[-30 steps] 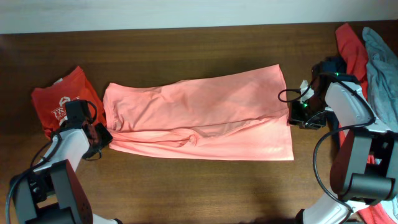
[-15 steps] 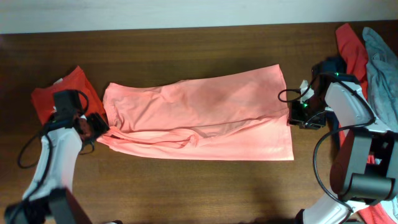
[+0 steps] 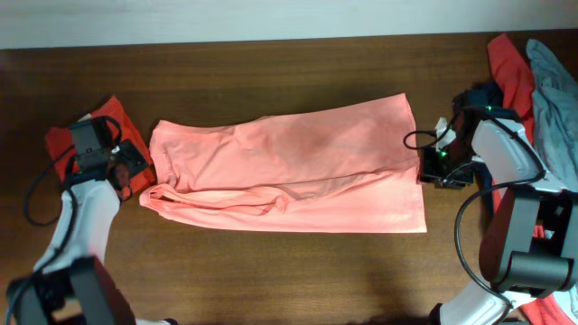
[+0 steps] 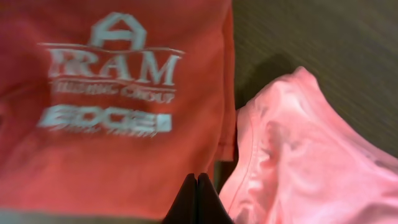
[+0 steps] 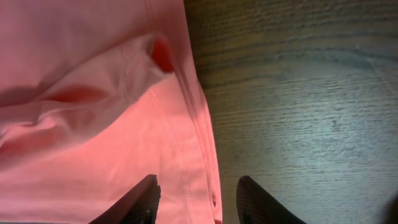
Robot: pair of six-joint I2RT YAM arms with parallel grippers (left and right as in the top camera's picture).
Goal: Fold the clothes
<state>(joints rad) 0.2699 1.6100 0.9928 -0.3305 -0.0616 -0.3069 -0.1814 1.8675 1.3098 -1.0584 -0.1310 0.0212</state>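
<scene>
Left gripper (image 4: 197,190): pinched fully closed, tips touching, nothing clamped; sitting where the red shirt with white lettering (image 4: 112,106) meets the left end of the pink shirt (image 4: 298,168). Right gripper (image 5: 198,199): partly open, nothing gripped, straddling the pink shirt's stitched right hem. Pink shirt: plain salmon, no print, laid long-ways across the middle of the table (image 3: 271,81), with a lengthwise fold line through it; wrinkled and bunched at left end, flatter to the right. Red shirt at far left, partly under the left arm. Heaped at far right: coral-red garment (image 3: 508,63), grey-blue garment (image 3: 551,86), navy garment (image 3: 483,93).
</scene>
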